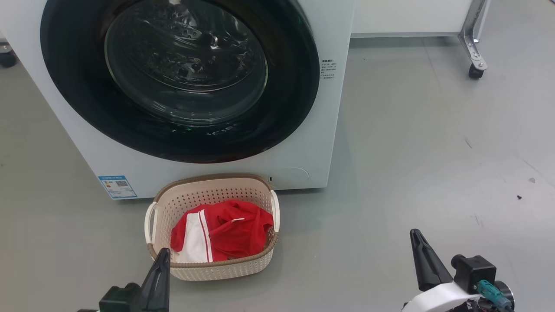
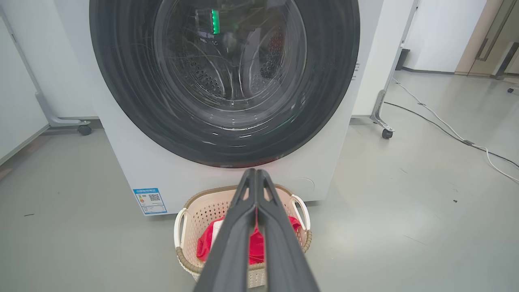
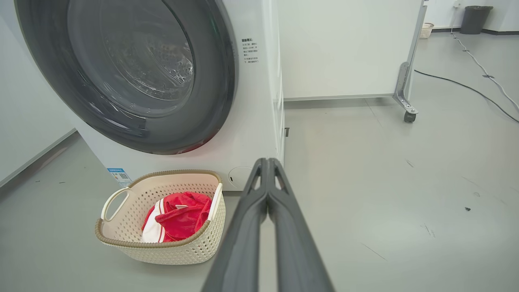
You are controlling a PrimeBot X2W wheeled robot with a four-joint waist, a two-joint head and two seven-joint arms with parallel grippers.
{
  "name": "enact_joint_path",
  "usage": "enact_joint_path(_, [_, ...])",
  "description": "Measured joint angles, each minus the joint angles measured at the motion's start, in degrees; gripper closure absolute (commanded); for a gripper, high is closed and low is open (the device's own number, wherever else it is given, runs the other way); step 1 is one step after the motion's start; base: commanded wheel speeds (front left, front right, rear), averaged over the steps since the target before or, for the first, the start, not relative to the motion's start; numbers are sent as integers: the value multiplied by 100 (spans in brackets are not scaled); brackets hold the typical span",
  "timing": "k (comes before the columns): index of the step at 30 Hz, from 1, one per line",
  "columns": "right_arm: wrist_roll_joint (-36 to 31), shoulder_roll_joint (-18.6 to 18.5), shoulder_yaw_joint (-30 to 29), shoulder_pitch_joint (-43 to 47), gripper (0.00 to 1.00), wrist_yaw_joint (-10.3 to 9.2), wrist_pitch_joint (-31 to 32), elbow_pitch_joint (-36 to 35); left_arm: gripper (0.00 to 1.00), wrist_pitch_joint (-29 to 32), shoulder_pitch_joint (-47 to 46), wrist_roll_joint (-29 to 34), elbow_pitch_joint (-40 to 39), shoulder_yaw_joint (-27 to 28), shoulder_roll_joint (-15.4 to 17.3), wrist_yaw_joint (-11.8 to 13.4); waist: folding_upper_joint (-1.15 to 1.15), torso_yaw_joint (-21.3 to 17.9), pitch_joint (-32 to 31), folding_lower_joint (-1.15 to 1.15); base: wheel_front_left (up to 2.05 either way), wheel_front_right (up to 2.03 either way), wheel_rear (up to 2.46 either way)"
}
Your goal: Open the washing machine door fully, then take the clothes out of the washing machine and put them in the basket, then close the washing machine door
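Since the washing machine door (image 1: 180,80) lies flush against the front of the washing machine (image 1: 303,143), its black rim seated all round and no fabric showing through the glass, I judge all 3 steps of the task done. The clothes (image 1: 227,229), red with white stripes, lie bunched inside the basket (image 1: 217,269). It stands on the floor (image 1: 412,151) just in front of the machine, below the door's lower edge, a spot that suits a short drop from the drum mouth. The left gripper (image 2: 256,173) is clenched with nothing between its 2 fingers, hovering at the near side of the basket and pointing toward the door. The right gripper (image 3: 267,162) is likewise clenched on nothing, off to the right over the floor, well apart from basket and machine. Both sit low and near, which reads as arms held clear of the door, with no contact left to make.
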Motion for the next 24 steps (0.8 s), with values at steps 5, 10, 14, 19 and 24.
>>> enact_joint_path(5, [296, 1, 2, 9, 100, 10, 1, -44, 100, 21, 9, -263, -3, 4, 0, -44, 0, -5, 1, 0, 0, 0, 0])
enact_joint_path(10, [697, 1, -3, 23, 100, 52, 51, -124, 100, 123, 9, -679, -8, 46, 0, -52, 0, -9, 3, 0, 0, 0, 0])
enact_joint_path(14, [1126, 1, -63, 23, 100, 69, 119, -140, 100, 201, 8, -1112, -8, 116, 0, -96, 0, -12, 4, 0, 0, 0, 0])
enact_joint_path(19, [1621, 1, -170, 19, 100, 102, 212, -144, 100, 311, 1, -1579, -3, 203, -1, -102, 0, -15, 6, 0, 0, 0, 0])
enact_joint_path(24, [1989, 0, -257, 9, 100, 103, 324, -146, 100, 417, -10, -1934, 4, 275, -4, -152, 0, -18, 8, 0, 0, 0, 0])
